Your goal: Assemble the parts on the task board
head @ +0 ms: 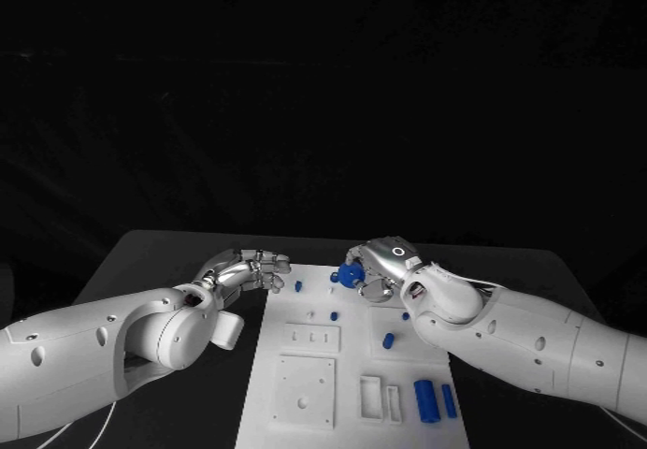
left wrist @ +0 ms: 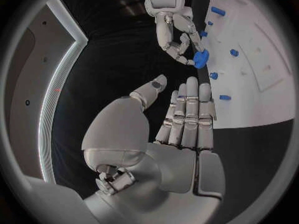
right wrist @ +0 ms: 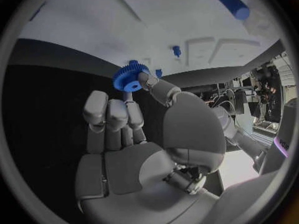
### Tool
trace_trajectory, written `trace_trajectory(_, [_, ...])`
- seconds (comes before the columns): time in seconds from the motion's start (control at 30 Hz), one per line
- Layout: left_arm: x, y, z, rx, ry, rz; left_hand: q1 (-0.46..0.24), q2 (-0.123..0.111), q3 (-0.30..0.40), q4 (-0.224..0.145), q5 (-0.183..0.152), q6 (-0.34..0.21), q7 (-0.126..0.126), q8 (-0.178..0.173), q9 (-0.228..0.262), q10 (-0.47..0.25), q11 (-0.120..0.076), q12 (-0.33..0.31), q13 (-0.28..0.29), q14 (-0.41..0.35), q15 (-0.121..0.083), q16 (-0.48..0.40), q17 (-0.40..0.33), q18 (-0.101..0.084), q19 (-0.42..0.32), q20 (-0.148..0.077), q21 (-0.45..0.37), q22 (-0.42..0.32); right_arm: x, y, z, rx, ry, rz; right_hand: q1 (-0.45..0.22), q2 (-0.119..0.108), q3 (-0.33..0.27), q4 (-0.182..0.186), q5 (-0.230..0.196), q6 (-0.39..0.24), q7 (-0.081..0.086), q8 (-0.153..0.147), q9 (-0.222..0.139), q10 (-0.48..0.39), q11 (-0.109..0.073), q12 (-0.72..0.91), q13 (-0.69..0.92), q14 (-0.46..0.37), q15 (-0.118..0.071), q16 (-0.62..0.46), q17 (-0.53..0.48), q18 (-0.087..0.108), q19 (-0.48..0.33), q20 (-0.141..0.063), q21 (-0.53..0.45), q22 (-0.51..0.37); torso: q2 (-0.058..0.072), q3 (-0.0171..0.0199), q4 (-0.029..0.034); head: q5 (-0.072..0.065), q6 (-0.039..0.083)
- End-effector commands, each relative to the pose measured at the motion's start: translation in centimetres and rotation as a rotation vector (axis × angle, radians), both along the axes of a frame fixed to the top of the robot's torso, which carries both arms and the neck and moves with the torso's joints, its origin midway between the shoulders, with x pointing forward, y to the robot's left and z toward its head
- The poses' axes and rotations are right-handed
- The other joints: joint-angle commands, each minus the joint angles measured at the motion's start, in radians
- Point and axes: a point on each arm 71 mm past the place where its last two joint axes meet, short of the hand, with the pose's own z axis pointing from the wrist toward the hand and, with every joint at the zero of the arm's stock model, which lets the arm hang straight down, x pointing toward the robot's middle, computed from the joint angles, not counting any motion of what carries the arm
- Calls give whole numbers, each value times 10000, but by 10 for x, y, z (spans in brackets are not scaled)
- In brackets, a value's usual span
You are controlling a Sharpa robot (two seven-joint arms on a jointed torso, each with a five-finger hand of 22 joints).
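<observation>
The white task board [head: 304,374] lies in the middle of the black table. My right hand [head: 381,266] hovers over its far edge and pinches a blue gear [head: 351,274] between thumb and a finger; the gear [right wrist: 129,76] shows its teeth and centre hole in the right wrist view. My left hand [head: 251,271] is at the board's far left corner, holding nothing, fingers straight and side by side with the thumb apart [left wrist: 187,119]. From the left wrist view, the right hand [left wrist: 174,30] with the gear [left wrist: 201,58] is just beyond those fingertips.
Small blue pegs stand on the board [head: 298,285], [head: 335,316], [head: 388,340]. Two longer blue cylinders [head: 426,400] lie near the board's near right corner. Raised white blocks with holes [head: 306,388] sit on the board's near left part. Black table surrounds the board.
</observation>
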Motion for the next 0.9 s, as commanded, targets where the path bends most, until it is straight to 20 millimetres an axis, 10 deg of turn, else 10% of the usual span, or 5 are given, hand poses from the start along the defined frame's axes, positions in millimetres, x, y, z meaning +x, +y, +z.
trace_trajectory(0.03, [-1,-3,2,-60,-88,-92,-117,-3,67,-6,-28,22,47,-44,-2,33,35,-49,-7,-68,-17,41,9,128,-39,-52,40,209,-1,13,2,-271,-550,3,-23,-118,3,46,-29,636,116,157,188,49,-14,25,633,50,-27,-60,14,1240,98,-2,66,153,10,-4,18,11,11])
trace_trajectory(0.9, [1,-7,1,-61,-92,-165,-119,-2,80,-17,-26,25,45,-44,0,39,34,-54,-5,-72,-16,44,6,129,-45,-51,50,207,3,51,-28,-1234,-64,210,-25,-200,22,98,-118,607,126,125,180,-50,-6,-86,559,58,-20,-94,33,1240,93,18,77,152,15,9,4,89,-103])
